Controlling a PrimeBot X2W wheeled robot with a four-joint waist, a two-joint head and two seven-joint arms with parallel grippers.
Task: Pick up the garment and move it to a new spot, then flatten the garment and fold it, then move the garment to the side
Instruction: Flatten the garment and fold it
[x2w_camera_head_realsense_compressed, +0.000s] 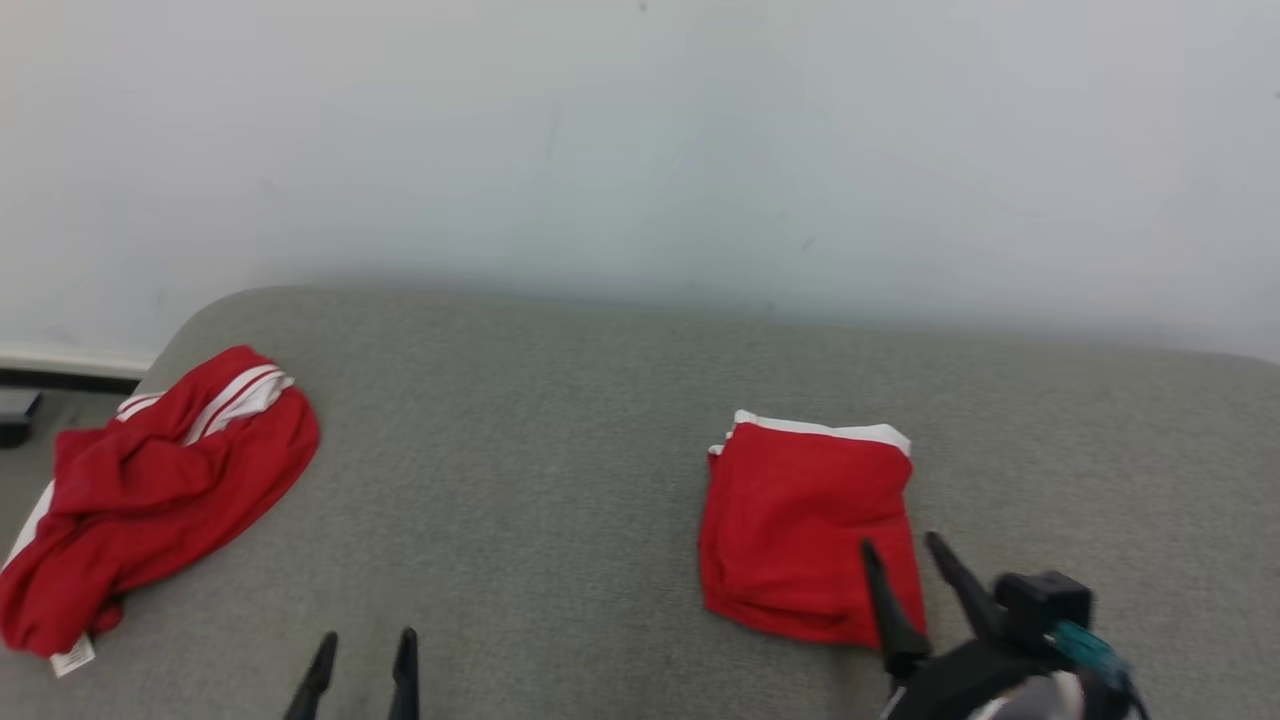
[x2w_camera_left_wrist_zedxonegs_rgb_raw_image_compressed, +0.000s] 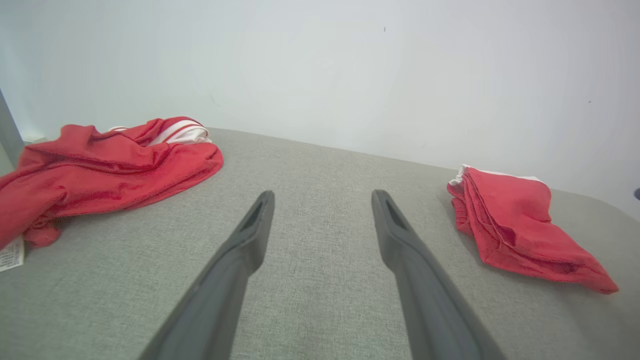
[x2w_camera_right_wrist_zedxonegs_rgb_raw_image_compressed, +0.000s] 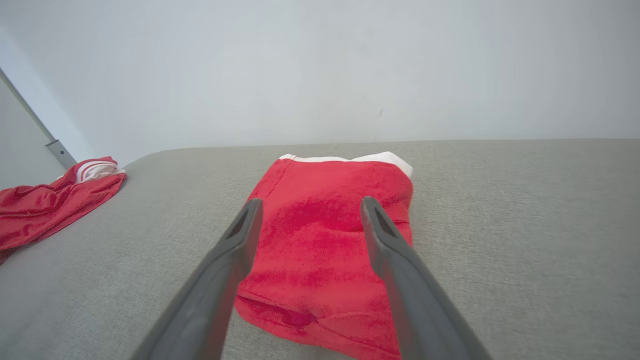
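Grey surface (x2w_camera_head_realsense_compressed: 560, 450) against a white wall (x2w_camera_head_realsense_compressed: 640, 150). The folded garment (x2w_camera_head_realsense_compressed: 800, 520) lies on it, right claw (x2w_camera_head_realsense_compressed: 900, 545) released above its near end. Left of the garment: left claw (x2w_camera_head_realsense_compressed: 367, 640), released, then a crumpled red heap (x2w_camera_head_realsense_compressed: 150, 480).

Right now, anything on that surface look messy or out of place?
The crumpled red garment lies bunched at the left edge of the gray surface, its white stripes twisted and its label sticking out. The folded red garment on the right lies neat. Nothing looks spilled or damaged.
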